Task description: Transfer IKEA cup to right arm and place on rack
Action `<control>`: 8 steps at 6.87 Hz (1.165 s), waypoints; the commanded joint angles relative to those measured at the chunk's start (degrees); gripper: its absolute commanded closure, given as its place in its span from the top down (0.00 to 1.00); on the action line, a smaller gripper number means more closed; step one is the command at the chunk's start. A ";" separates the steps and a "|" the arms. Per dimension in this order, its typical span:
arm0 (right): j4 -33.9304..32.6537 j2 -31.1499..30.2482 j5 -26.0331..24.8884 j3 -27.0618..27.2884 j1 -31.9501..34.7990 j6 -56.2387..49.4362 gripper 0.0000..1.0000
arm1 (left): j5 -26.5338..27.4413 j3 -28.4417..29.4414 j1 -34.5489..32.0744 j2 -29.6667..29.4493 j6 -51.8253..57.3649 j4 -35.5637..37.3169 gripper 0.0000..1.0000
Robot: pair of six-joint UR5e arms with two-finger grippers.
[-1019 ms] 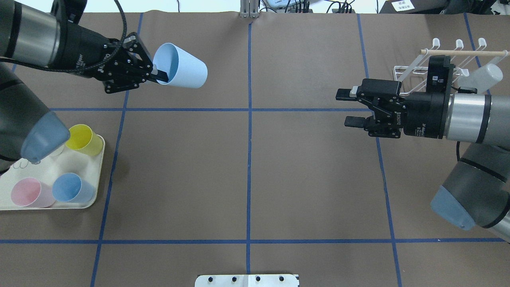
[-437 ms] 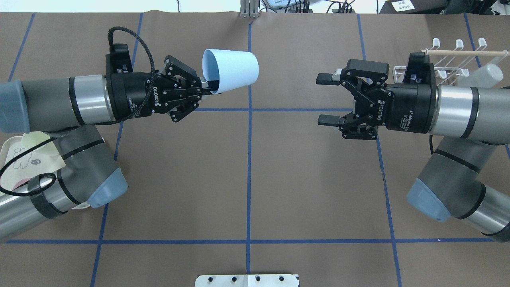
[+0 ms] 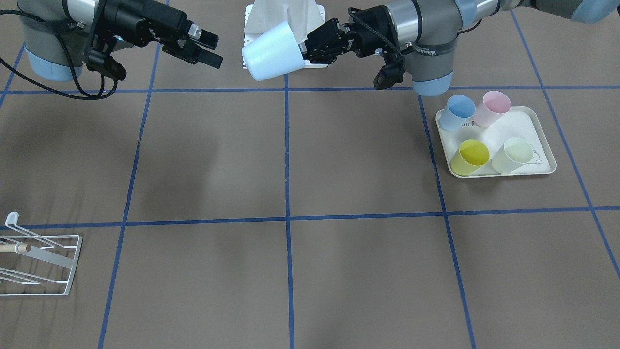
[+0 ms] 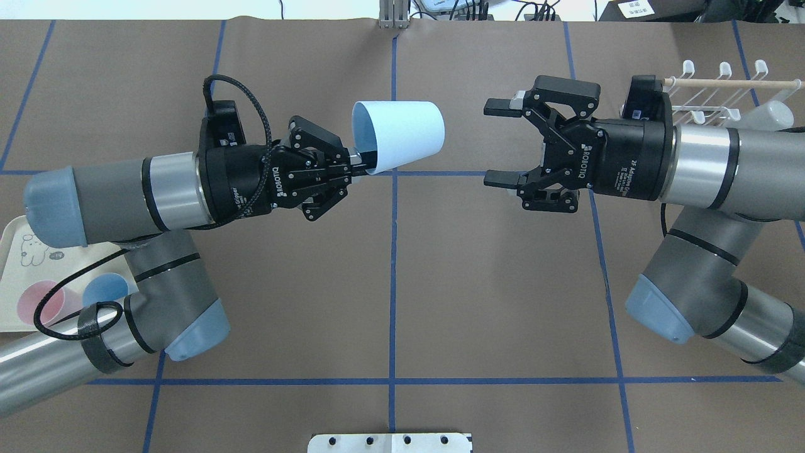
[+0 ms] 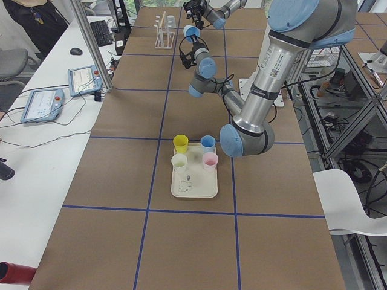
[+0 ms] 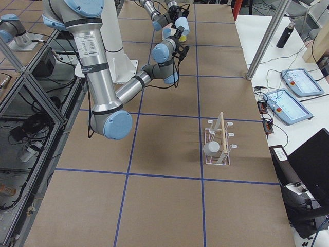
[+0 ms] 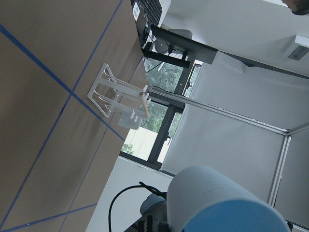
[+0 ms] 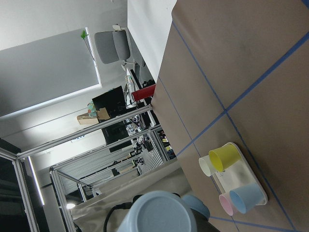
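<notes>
The pale blue plastic cup [image 4: 402,135] hangs sideways over the table's far middle, pinched at its rim by the left gripper [image 4: 363,165]. The right gripper [image 4: 495,145] gapes wide near its base, holding nothing. So thin a rim pinch may let the cup twist or drop on contact. One white wire rack [image 4: 717,100] at the far right corner bears one greyish cup [image 4: 764,115]. One cream tray [image 3: 525,126] at the left edge carries four: blue cup [image 3: 457,112], pink cup [image 3: 494,107], yellow cup [image 3: 471,156], whitish cup [image 3: 513,155].

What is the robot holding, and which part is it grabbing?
The left end effector grips the light blue cup by its rim. The right end effector is empty.
</notes>
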 commanded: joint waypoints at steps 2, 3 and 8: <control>-0.03 0.97 -1.83 -0.68 -1.08 2.01 1.00 | 0.43 2.36 0.98 -3.27 0.02 0.15 0.00; 0.06 0.97 -1.83 -0.68 -1.51 2.29 1.00 | 0.43 2.81 0.98 -3.72 0.02 0.15 0.00; 0.06 1.85 -3.67 -0.77 -2.13 3.87 0.94 | 0.43 3.16 1.86 -4.25 0.02 0.06 0.00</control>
